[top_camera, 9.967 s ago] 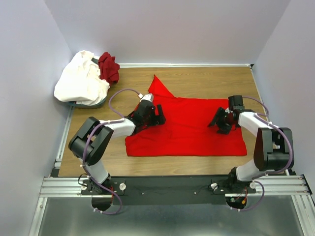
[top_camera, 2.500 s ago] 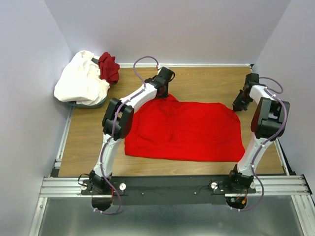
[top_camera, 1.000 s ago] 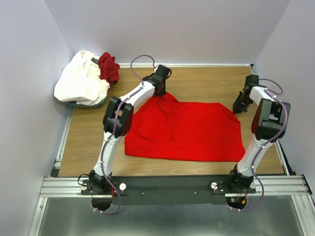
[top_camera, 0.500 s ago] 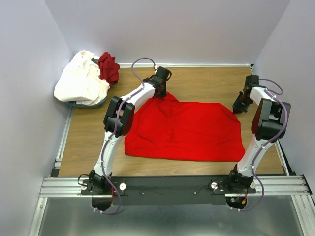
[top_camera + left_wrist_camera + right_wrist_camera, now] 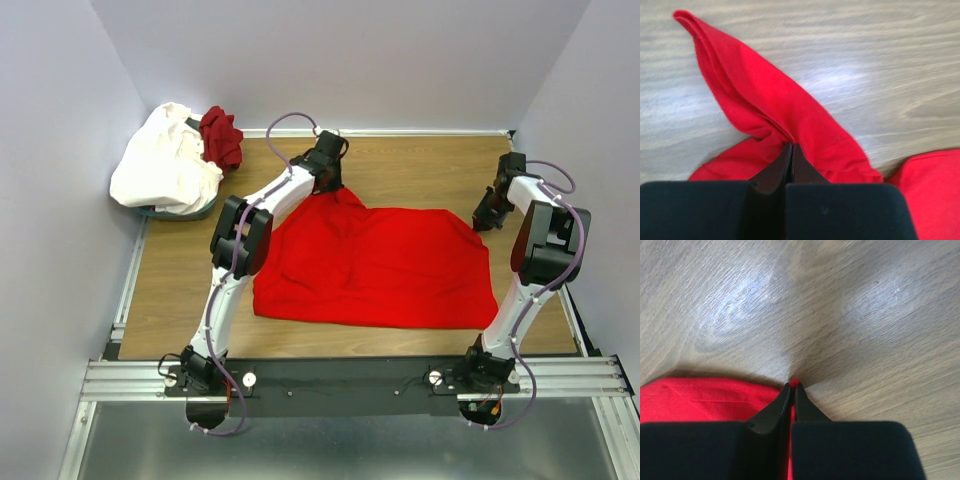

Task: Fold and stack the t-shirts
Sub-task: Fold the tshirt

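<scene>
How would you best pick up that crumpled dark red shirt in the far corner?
Pinch a raised fold atop the maroon t-shirt, coming straight down. It lies bunched against the white t-shirt by the wall, so only its top and right side look open. The left end effector and right end effector each pinch the bright red t-shirt.

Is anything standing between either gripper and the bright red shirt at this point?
Nothing visible does. The left gripper is shut on a bunched fold at the far-left corner of the red shirt, and the right gripper is shut on its far-right edge.
</scene>
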You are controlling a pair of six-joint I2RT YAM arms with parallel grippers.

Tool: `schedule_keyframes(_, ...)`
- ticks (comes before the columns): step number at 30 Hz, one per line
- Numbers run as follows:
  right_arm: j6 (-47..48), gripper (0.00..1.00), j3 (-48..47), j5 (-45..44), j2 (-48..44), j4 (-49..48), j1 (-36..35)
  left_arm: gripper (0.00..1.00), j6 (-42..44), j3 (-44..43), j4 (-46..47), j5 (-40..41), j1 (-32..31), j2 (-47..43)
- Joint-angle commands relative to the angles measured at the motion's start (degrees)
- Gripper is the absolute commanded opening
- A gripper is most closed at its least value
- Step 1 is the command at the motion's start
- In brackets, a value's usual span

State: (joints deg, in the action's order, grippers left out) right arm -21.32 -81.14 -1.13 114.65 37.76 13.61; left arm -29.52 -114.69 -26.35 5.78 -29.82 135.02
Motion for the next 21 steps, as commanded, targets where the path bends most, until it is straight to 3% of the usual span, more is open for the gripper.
schedule_keyframes(1, 0.8, 0.09, 0.6, 0.8, -2.3, 1.1, 0.1, 0.0, -0.6, -2.1, 5.2, -4.9, 0.1, 0.0)
schedule_keyframes(14, 0.8, 0.09, 0.3, 0.8, -1.7, 1.2, 0.1, 0.0, -1.9, -7.0, 7.7, -11.0, 0.1, 3.6)
schedule_keyframes(21, 0.7, 0.09, 1.0, 0.8, -2.1, 1.2, 0.1, 0.12, -1.9, -7.3, 4.3, -8.8, 0.1, 3.8)
